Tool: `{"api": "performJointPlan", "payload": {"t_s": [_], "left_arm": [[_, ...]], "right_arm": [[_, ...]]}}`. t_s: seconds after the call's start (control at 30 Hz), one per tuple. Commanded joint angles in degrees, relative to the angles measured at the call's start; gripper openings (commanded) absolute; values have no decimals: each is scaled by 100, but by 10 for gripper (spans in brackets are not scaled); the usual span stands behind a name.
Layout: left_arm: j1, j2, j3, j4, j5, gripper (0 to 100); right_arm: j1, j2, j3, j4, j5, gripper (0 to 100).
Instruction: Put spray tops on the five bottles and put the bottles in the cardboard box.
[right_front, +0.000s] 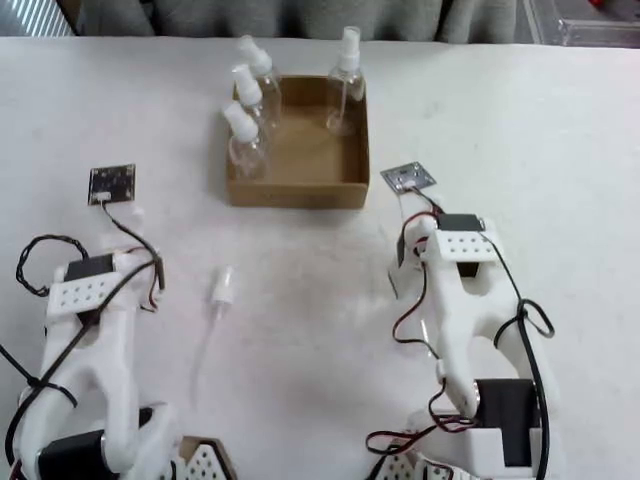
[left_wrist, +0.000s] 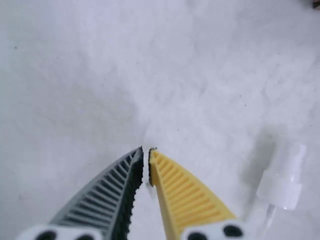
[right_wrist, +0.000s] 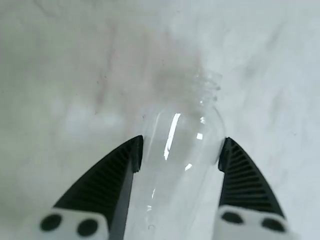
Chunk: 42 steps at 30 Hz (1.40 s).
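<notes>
Uncapped bottle (right_wrist: 175, 170) sits between the right gripper (right_wrist: 180, 145) fingers, both pressed to its sides, threaded neck pointing away over the table (right_front: 520, 130). Loose spray top (left_wrist: 282, 180) lies on the table near the left gripper (left_wrist: 146, 152), whose tips nearly meet, holding nothing. Cardboard box (right_front: 296, 190) is farther back. Four capped bottles (right_front: 247, 140) stand in it.

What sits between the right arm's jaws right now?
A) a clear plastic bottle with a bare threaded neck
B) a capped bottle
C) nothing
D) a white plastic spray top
A: the clear plastic bottle sits between the two black jaws, its threaded neck uncapped.
</notes>
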Motion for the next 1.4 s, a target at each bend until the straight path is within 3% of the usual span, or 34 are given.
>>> {"api": "performJointPlan", "payload": {"t_s": [0.0, 0.13, 0.6, 0.77, 0.97, 1.13, 1.23, 1.37], "left_arm": [[66, -48, -62, -105, -70, 39], [75, -48, -53, -105, -70, 39], [101, -57, -79, -88, -44, 39], [576, -110, -193, 141, -44, 39], [1376, -488, -1116, 1811, -44, 40], [2273, -558, -1108, 1837, -44, 41], [2466, -549, -1011, 1609, -35, 89], [2466, -558, -659, 1011, -26, 224]], "right_arm": [[31, 497, -290, -127, 26, 194], [40, 927, -484, -207, 26, 196], [40, 989, -536, -330, 26, 12], [365, 971, -404, -532, 26, 22], [409, 1024, -334, -708, 18, 22], [400, 1024, -325, -716, 18, 22], [409, 1024, -325, -716, 18, 22], [400, 1033, -316, -716, 18, 22]]}}
